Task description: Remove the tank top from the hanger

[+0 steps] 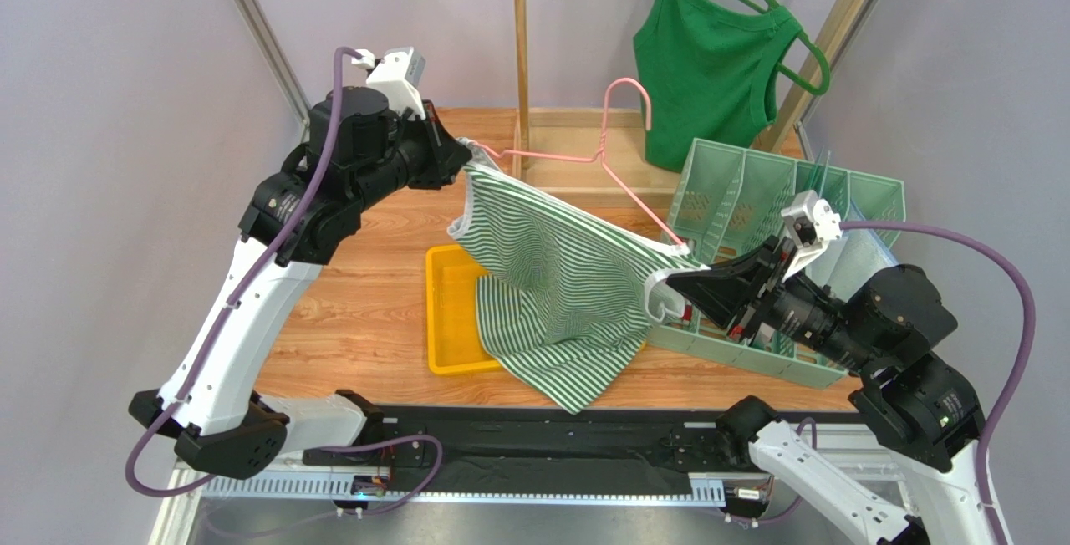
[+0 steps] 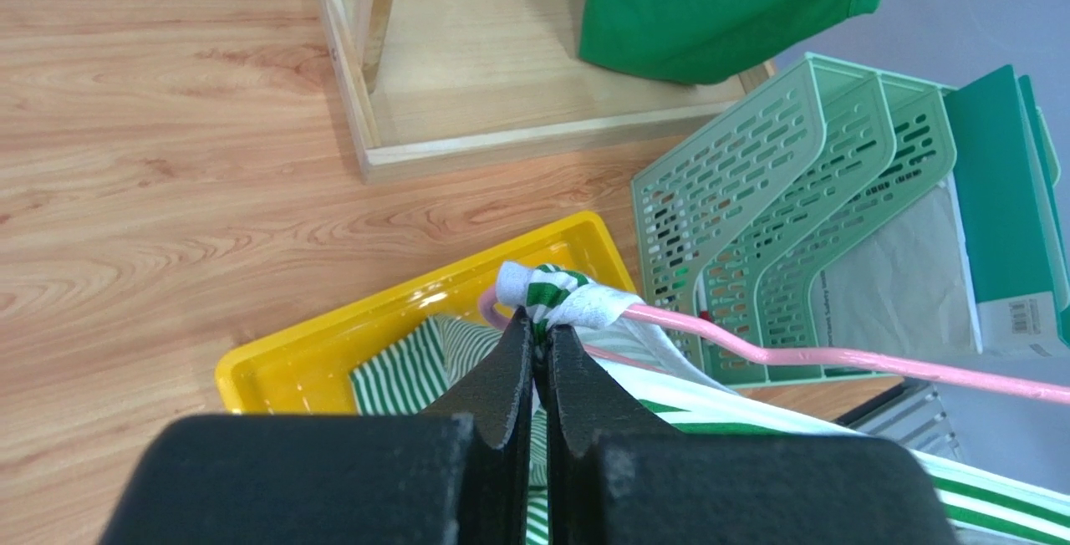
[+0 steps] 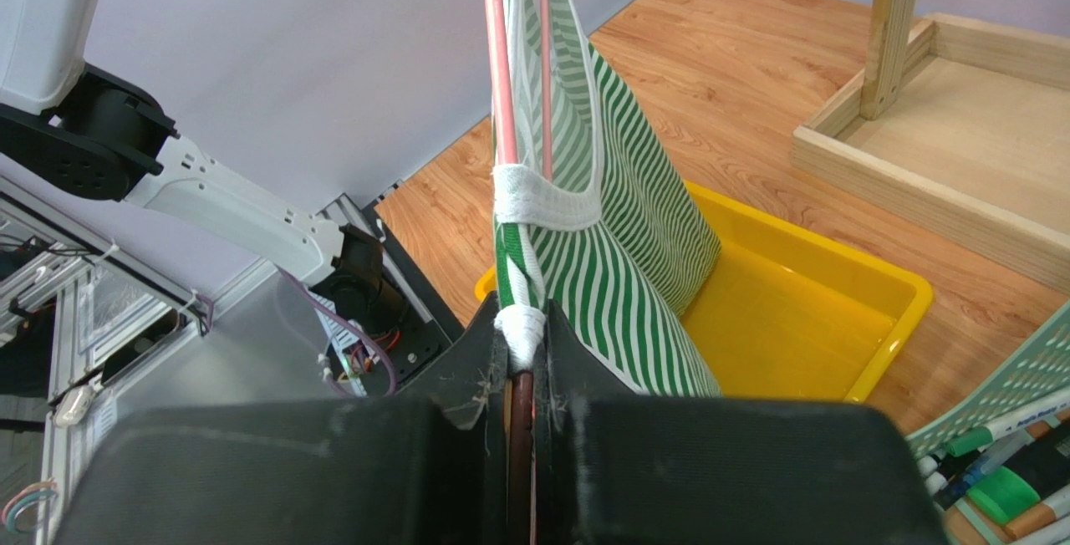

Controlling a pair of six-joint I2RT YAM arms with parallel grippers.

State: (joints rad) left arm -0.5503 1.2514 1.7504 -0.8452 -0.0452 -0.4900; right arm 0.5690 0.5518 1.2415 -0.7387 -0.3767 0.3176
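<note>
A green-and-white striped tank top [image 1: 553, 282] hangs from a pink hanger [image 1: 616, 156], held in the air between both grippers over a yellow tray [image 1: 446, 307]. My left gripper [image 1: 467, 159] is shut on the strap bunched at the hanger's left end; in the left wrist view the jaws [image 2: 543, 326] pinch the strap [image 2: 572, 301] beside the pink wire [image 2: 816, 357]. My right gripper [image 1: 666, 294] is shut at the hanger's right end. In the right wrist view it [image 3: 521, 332] clamps the white-edged strap and the hanger end, and the striped cloth [image 3: 616, 257] hangs in front.
A green tank top [image 1: 710, 56] hangs on a green hanger from a wooden stand [image 1: 520, 44] at the back. A mint file organizer [image 1: 754, 194] stands right of the tray, close to my right arm. The stand's wooden base frame [image 2: 502, 144] lies behind the tray.
</note>
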